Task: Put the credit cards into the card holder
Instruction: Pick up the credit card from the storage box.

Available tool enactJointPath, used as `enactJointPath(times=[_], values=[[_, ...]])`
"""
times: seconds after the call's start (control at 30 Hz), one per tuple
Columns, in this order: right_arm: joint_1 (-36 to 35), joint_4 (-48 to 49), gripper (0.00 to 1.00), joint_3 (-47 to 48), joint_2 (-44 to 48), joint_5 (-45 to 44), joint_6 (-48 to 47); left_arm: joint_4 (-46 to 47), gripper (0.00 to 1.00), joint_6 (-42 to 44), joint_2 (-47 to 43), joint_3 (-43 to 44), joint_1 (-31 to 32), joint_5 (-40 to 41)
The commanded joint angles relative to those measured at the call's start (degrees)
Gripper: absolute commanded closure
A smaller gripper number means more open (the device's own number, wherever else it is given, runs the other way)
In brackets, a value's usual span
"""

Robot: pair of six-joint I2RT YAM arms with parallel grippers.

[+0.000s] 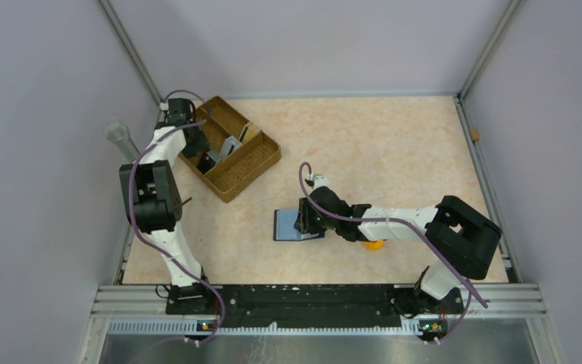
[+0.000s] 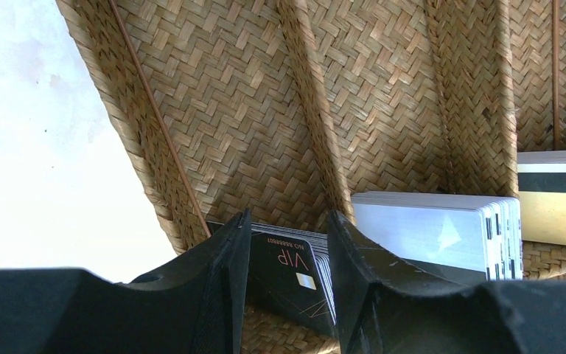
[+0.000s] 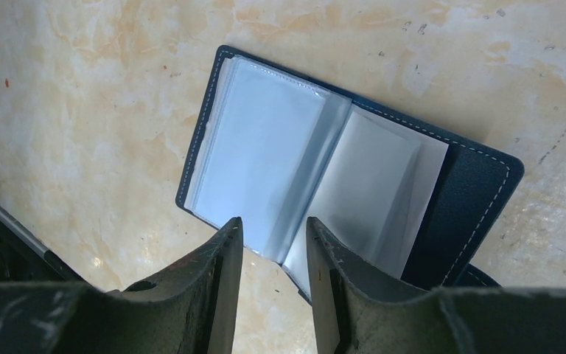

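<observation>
In the tray (image 2: 250,96), the left gripper (image 2: 289,218) straddles a stack of black cards (image 2: 286,264); I cannot tell whether it pinches them. White cards (image 2: 427,228) stand just right. The right gripper (image 3: 273,226) hangs half-spread, holding nothing, over the open holder (image 3: 265,147) on the table (image 3: 81,110).

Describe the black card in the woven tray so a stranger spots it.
Find the brown woven divided tray at the table's far-left corner. Framed by the left gripper there, the black plastic card fronts a stack; its face reads VIP, unlike the white cards alongside.
</observation>
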State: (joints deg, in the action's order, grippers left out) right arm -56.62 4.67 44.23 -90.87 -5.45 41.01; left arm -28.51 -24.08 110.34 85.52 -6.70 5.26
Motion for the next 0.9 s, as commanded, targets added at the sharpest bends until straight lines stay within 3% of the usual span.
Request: enactJointPath(times=[0.0, 0.4, 0.87], values=[[-0.5, 0.9, 0.63, 1.2, 0.1, 0.5, -0.8, 0.7, 0.54, -1.0, -1.5, 0.0, -0.2, 1.5], [-0.5, 0.9, 0.63, 1.2, -0.1, 0.7, -0.8, -0.3, 0.61, -1.0, -2.6, -0.8, -0.2, 2.0], [-0.5, 0.8, 0.63, 1.0, 0.2, 0.8, -0.8, -0.9, 0.62, -1.3, -6.9, -4.1, -0.2, 3.6]])
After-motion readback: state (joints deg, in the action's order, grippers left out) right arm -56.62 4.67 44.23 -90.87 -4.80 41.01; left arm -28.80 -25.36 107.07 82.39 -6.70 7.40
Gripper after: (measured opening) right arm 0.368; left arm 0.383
